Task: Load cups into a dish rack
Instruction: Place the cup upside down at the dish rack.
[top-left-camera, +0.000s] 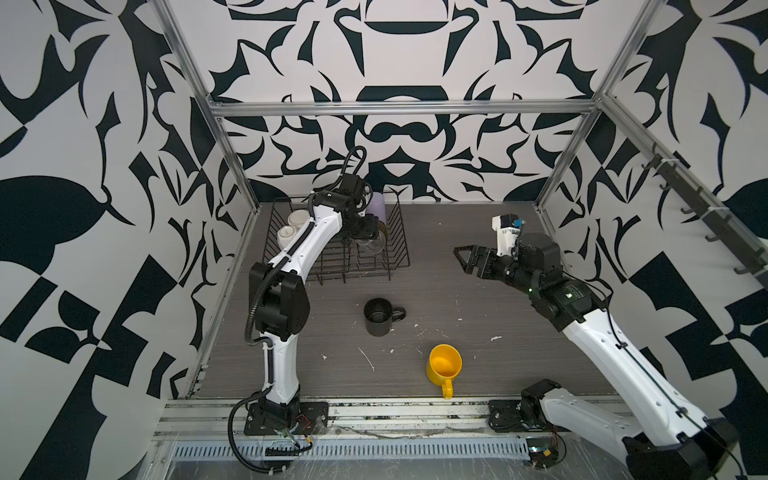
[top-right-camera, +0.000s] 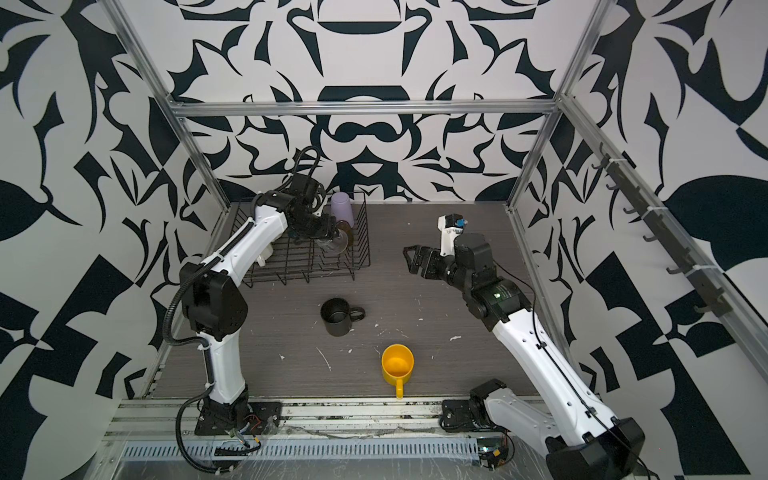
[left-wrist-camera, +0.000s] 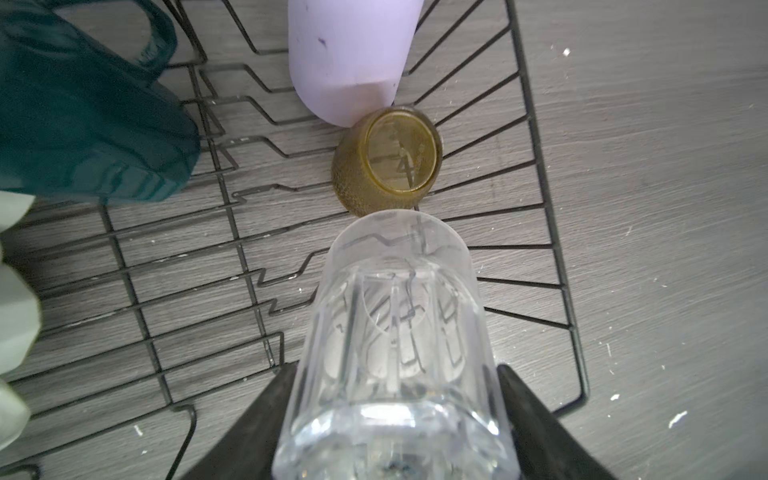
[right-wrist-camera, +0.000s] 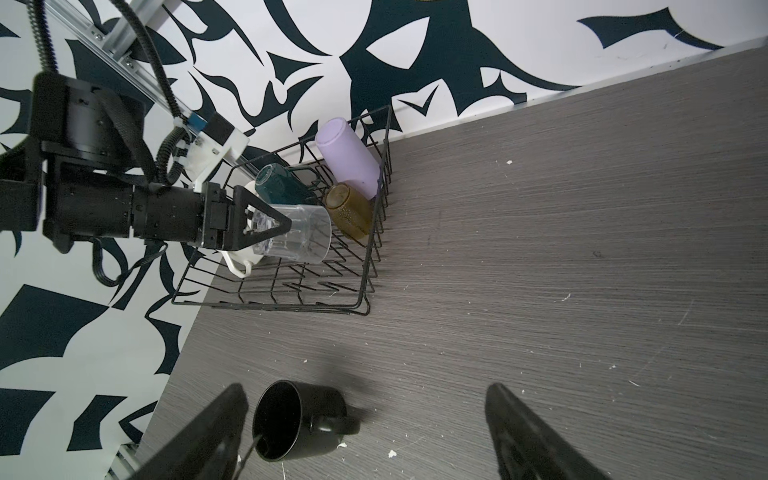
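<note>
Gripping clear glass (left-wrist-camera: 395, 332) over dish rack (top-left-camera: 361, 268) with tumbler (left-wrist-camera: 349, 54): left fingers (left-wrist-camera: 257, 415); right fingers (right-wrist-camera: 199, 436) spread.

Glossy clear glass (left-wrist-camera: 395, 332), matt black wire rack (left-wrist-camera: 544, 203), smooth matt lilac tumbler (left-wrist-camera: 349, 54), scuffed wood-grain tabletop (left-wrist-camera: 665, 208).

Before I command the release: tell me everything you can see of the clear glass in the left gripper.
The clear glass is a transparent, empty-looking tumbler with a thick base, faceted lower walls and a smooth band at the rim. The left gripper is shut on it near the base, a black finger on each side. It is held sideways above the dish rack, mouth pointing toward the olive-brown glass. Whether its rim touches that glass or the wires cannot be told.
</note>
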